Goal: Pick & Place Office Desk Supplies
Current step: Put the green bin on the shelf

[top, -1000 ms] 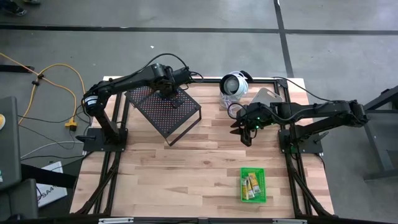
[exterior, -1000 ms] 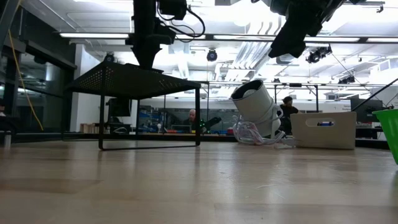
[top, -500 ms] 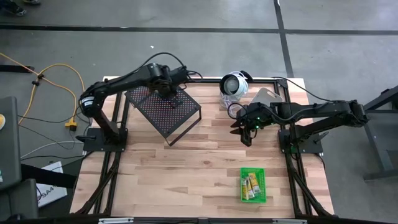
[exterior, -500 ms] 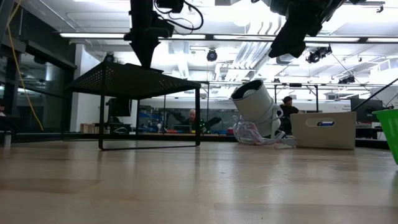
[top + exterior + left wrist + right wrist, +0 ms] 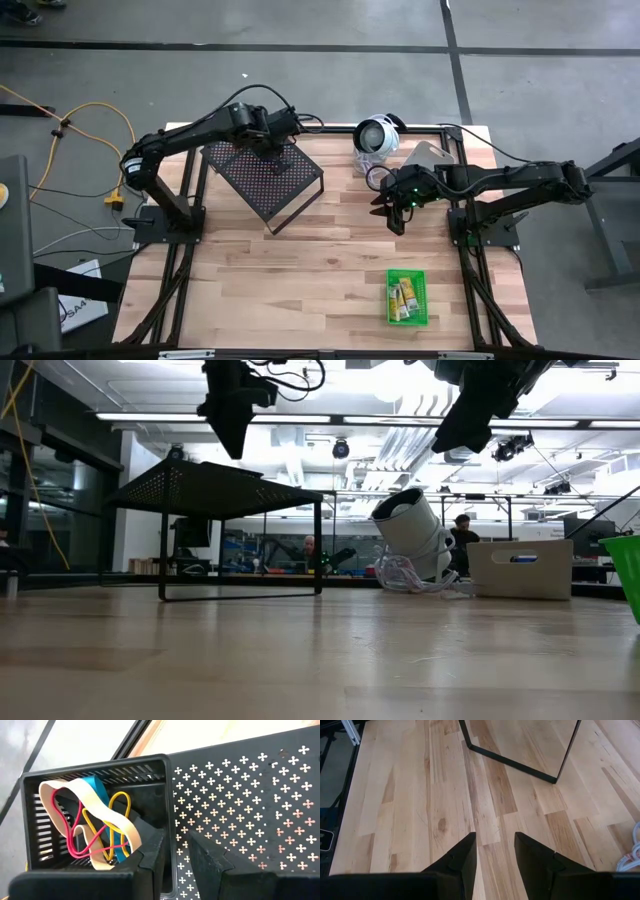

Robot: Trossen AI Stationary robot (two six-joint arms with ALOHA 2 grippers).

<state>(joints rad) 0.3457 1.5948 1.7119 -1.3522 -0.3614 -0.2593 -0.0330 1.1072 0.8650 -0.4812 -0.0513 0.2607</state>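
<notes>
From the high view I read the left tool (image 5: 268,140) over the far edge of the mesh rack (image 5: 265,180), and the right tool (image 5: 393,215) hovering above bare surface (image 5: 300,280) just past the rack's near-right corner.

What the left wrist view adds — a black bin (image 5: 95,810) sits on the rack beside the perforated top, holding elastic loops (image 5: 95,830) in tan, blue, yellow and red. The high view hides this bin under the arm. The left tool (image 5: 172,855) stands with a narrow gap between its fingers and holds nothing; its tips are just beside the bin's wall.

The right wrist view shows the right tool (image 5: 495,852) part open and empty, pointed at bare planks with the rack's leg frame ahead.

The low view shows both tools lifted clear — the left tool (image 5: 230,430) above the rack top, the right one (image 5: 470,425) above the white device (image 5: 412,532).

Remaining task items: a green bin (image 5: 407,296) with yellow pieces (image 5: 405,295) near the front right edge, and a grey bin (image 5: 520,568) at the far right. Open room lies across the centre and front left of the surface.
</notes>
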